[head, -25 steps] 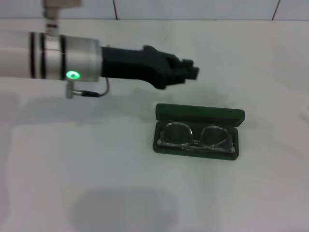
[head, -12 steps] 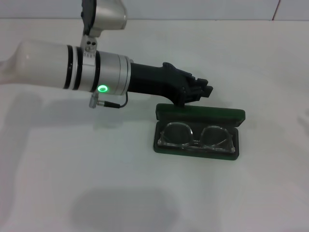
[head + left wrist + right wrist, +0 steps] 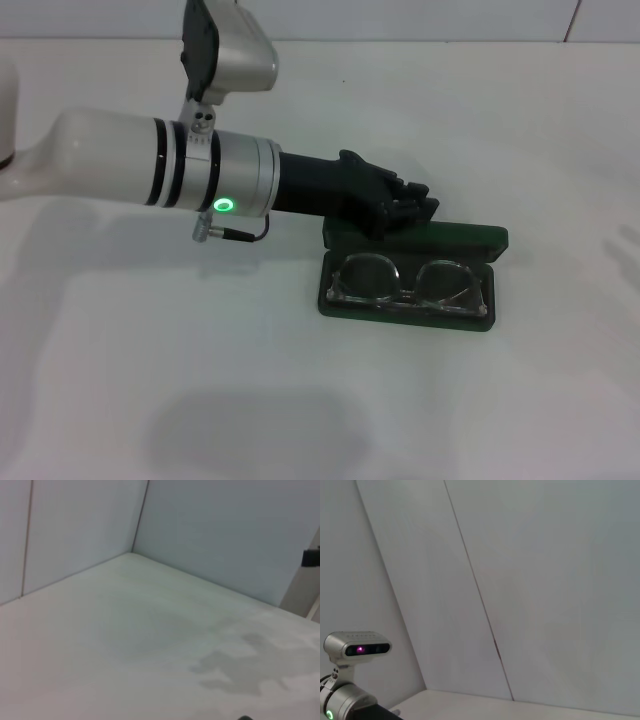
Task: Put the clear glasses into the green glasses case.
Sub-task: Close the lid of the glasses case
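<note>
The green glasses case [image 3: 345, 302] lies open on the white table, right of centre in the head view, its lid [image 3: 450, 238] standing up along the far side. The clear glasses [image 3: 405, 283] lie folded inside the case on the dark lining. My left gripper [image 3: 418, 207] reaches in from the left and hangs low over the left half of the lid's far edge, close to it or touching it. It is partly open with nothing in it. The left wrist view shows only the table and walls. The right gripper is out of view.
The white table [image 3: 200, 380] runs to a tiled wall [image 3: 400, 18] at the back. In the right wrist view, the wall fills the picture, with the left arm's wrist camera [image 3: 357, 649] low in one corner.
My left arm has swung to the right and come down, from above and left of the case to the lid's far edge. The case and glasses have not moved.
</note>
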Tool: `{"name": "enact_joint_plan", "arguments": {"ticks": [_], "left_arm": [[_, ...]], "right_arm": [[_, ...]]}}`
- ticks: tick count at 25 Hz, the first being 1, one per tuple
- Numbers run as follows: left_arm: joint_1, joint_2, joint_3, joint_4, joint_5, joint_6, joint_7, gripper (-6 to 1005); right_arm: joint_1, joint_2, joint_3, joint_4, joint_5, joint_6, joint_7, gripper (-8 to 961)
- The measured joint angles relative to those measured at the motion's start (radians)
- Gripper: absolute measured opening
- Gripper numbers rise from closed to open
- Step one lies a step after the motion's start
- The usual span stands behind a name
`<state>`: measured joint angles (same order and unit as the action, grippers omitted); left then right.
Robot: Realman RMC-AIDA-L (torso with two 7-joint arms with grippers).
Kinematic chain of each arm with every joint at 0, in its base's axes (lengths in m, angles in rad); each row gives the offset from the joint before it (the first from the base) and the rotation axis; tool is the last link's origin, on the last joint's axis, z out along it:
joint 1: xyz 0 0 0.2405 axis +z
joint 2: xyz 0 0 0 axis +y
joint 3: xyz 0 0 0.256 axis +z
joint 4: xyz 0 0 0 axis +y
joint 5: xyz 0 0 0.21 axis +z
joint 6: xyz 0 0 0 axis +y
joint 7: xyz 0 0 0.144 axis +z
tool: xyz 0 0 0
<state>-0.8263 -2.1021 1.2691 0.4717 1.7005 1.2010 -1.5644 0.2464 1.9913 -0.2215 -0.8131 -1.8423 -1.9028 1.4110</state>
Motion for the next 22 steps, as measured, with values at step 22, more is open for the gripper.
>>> {"name": "enact_joint_plan", "arguments": {"ticks": [22], "left_arm": [[0.0, -0.001, 0.068, -0.024, -0.047, -0.04, 0.012, 223]], "right_arm": [[0.004, 0.0, -0.009, 0.037, -0.025, 0.023, -0.032, 292]]}}
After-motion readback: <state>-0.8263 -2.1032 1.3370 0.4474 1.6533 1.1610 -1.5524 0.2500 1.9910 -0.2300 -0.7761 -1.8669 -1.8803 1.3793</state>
